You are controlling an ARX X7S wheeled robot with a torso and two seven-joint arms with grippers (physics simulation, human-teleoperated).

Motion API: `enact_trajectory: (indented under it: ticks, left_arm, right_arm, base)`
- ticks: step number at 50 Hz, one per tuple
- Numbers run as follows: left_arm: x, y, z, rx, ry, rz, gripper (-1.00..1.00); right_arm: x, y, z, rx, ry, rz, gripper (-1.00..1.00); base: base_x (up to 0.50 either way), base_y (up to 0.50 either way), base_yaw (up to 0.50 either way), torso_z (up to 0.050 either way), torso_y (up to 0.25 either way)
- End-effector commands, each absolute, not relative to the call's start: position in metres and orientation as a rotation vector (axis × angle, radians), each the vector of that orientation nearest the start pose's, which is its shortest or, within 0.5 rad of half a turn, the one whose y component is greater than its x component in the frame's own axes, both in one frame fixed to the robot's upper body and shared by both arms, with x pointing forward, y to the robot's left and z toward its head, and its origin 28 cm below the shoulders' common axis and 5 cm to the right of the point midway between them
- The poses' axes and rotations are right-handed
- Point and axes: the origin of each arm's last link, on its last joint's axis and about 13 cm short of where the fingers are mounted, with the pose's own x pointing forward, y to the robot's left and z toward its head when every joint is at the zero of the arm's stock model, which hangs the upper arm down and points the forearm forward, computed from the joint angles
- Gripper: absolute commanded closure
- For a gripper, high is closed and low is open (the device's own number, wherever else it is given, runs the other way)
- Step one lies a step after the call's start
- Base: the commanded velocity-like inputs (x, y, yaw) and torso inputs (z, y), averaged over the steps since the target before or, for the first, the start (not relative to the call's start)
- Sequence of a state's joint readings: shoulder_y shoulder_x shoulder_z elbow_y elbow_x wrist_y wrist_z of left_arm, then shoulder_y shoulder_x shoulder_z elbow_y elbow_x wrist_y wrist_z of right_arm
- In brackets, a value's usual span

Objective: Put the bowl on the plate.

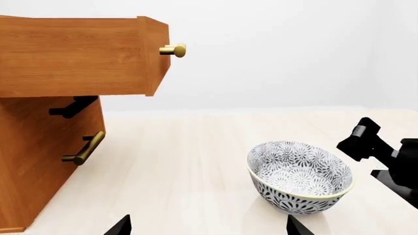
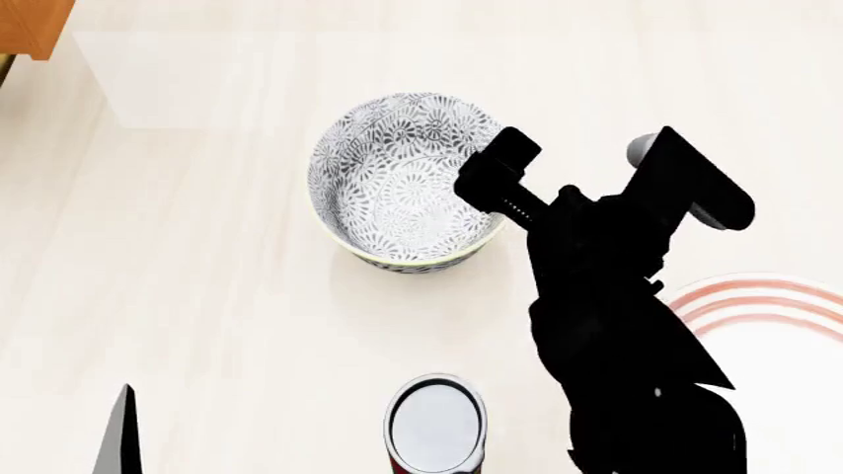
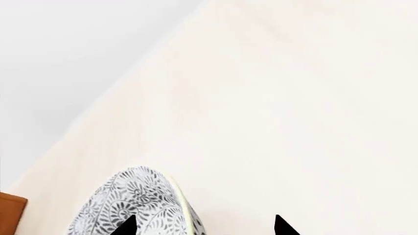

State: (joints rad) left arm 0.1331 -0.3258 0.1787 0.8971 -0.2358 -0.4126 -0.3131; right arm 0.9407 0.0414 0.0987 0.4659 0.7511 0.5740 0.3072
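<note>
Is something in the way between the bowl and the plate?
Nothing on the table blocks it. Between the bowl and the plate the head view shows bare tabletop, with only the robot's own right arm above it. The can stands nearer the robot, off that path.

The bowl [image 2: 402, 183] stands left of the plate [image 2: 777, 316], behind the can [image 2: 436, 425].

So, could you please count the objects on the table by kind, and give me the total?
Bowl: 1
Plate: 1
Can: 1
Wooden cabinet: 1
Total: 4
</note>
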Motion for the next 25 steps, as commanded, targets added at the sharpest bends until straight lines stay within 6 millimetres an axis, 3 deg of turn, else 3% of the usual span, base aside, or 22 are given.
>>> enact_trajectory:
  ticks: [1, 25]
  left_arm:
    - [0.145, 0.205, 0.144, -0.009, -0.311, -0.084, -1.00]
    - [0.147, 0.206, 0.144, -0.014, -0.311, -0.084, -1.00]
  right_arm:
    - [0.391, -0.082, 0.176, 0.773, 0.199, -0.016, -1.00]
    - [0.397, -0.071, 0.179, 0.775, 0.237, 0.018, -1.00]
  base:
    - [0.00, 0.00, 0.00, 0.000, 0.000]
    - [0.00, 0.00, 0.00, 0.000, 0.000]
